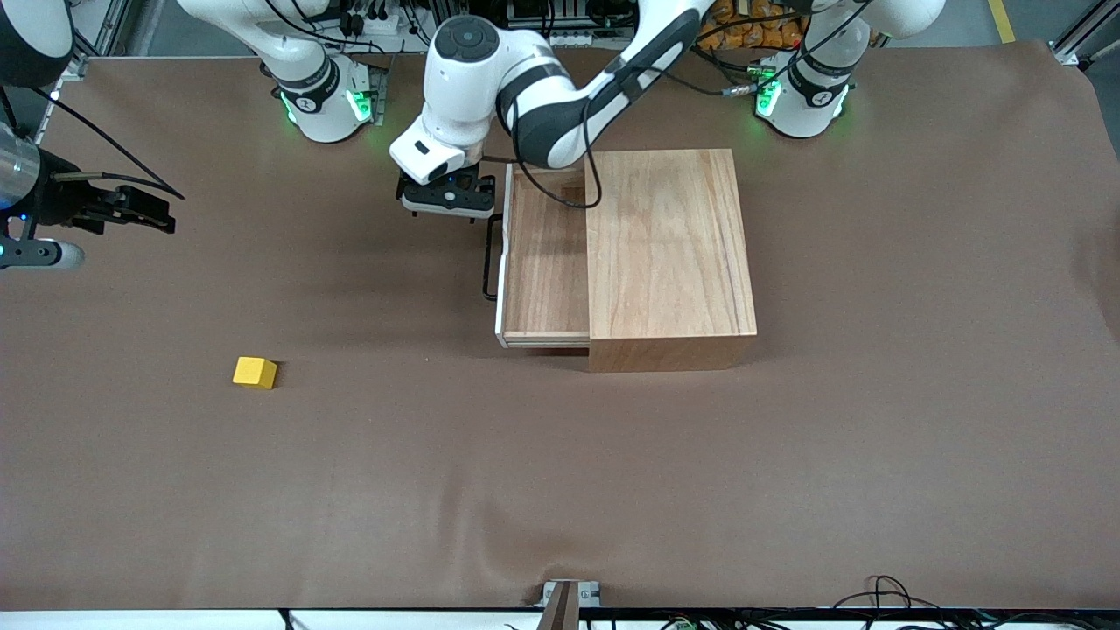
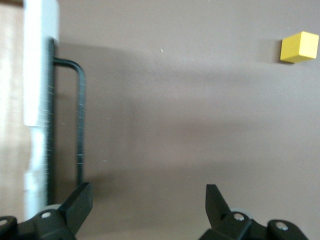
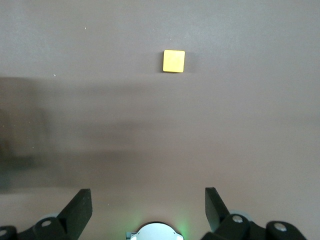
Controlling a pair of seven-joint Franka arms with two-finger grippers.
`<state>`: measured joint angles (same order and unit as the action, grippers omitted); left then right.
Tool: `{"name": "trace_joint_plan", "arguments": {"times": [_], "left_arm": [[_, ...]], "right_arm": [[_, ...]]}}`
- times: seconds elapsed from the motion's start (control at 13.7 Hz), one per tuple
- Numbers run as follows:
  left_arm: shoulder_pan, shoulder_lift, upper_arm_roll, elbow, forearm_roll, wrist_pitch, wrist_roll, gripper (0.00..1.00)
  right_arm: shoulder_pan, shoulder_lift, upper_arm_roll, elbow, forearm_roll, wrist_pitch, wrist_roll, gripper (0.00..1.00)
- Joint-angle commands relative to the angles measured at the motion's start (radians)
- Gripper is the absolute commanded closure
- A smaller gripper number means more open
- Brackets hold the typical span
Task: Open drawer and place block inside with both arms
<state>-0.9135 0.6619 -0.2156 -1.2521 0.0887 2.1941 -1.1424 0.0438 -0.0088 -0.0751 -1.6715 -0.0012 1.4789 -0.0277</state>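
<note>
A robotics lab is indicated: two white robot arms (image 1: 525, 87) with green-lit bases (image 1: 328, 105) are bolted at the edge of a table (image 1: 787, 481) draped in brown cloth, and loose cables (image 1: 884, 595) and aluminium framing (image 1: 1076, 44) are seen around it.

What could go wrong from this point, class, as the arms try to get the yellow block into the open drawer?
1. The left tool hovers open beside the drawer's handle; it might snag the loop or nudge the drawer shut.
2. The block is small and sits apart on the table; the open right tool, over the table's end, could push it away rather than grip it.
</note>
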Motion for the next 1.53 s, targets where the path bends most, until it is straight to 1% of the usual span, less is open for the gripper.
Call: {"name": "trace_joint_plan", "arguments": {"times": [0.0,0.07,0.22,0.44,0.58,0.66,0.8,0.95,1.02,1.17,1.24,1.38,1.46], "left_arm": [[0.039,-0.094,0.002,-0.033,-0.017,-0.079,0.013,0.0],[0.056,-0.117,0.002,-0.035,-0.017,-0.108,0.019,0.0],[0.1,-0.163,0.002,-0.041,-0.017,-0.225,0.116,0.0],[0.204,-0.267,0.001,-0.063,-0.018,-0.359,0.229,0.0],[0.258,-0.318,0.004,-0.061,-0.018,-0.43,0.277,0.0],[0.313,-0.341,-0.001,-0.06,-0.021,-0.454,0.33,0.0],[0.401,-0.384,0.001,-0.056,-0.094,-0.531,0.439,0.0],[0.497,-0.419,-0.001,-0.056,-0.136,-0.595,0.539,0.0],[0.521,-0.436,0.005,-0.056,-0.139,-0.655,0.606,0.0],[0.594,-0.456,0.007,-0.056,-0.139,-0.701,0.696,0.0],[0.628,-0.484,0.002,-0.063,-0.136,-0.743,0.704,0.0],[0.642,-0.51,0.011,-0.067,-0.122,-0.795,0.69,0.0],[0.687,-0.522,0.012,-0.073,-0.118,-0.818,0.711,0.0]], "right_arm": [[0.005,-0.005,-0.002,-0.002,0.009,0.003,0.011,0.0],[0.004,-0.005,-0.002,0.001,0.009,0.0,0.011,0.0],[0.005,-0.007,-0.002,0.001,0.007,-0.002,0.009,0.0],[0.004,-0.007,-0.002,0.001,0.007,-0.005,0.009,0.0],[0.005,-0.007,-0.002,0.001,0.007,-0.005,0.009,0.0],[0.005,-0.007,-0.002,0.001,0.007,-0.003,0.011,0.0],[0.007,-0.007,-0.002,0.001,0.007,-0.002,0.011,0.0],[0.008,-0.005,-0.002,0.0,0.007,-0.002,0.011,0.0],[0.008,-0.005,-0.002,-0.002,0.007,-0.002,0.011,0.0],[0.01,-0.003,-0.002,-0.002,0.007,0.003,0.011,0.0],[0.01,-0.003,-0.002,-0.002,0.007,0.004,0.011,0.0],[0.01,-0.002,-0.002,-0.004,0.007,0.003,0.011,0.0],[0.01,-0.002,-0.002,-0.004,0.007,0.001,0.011,0.0]]}}
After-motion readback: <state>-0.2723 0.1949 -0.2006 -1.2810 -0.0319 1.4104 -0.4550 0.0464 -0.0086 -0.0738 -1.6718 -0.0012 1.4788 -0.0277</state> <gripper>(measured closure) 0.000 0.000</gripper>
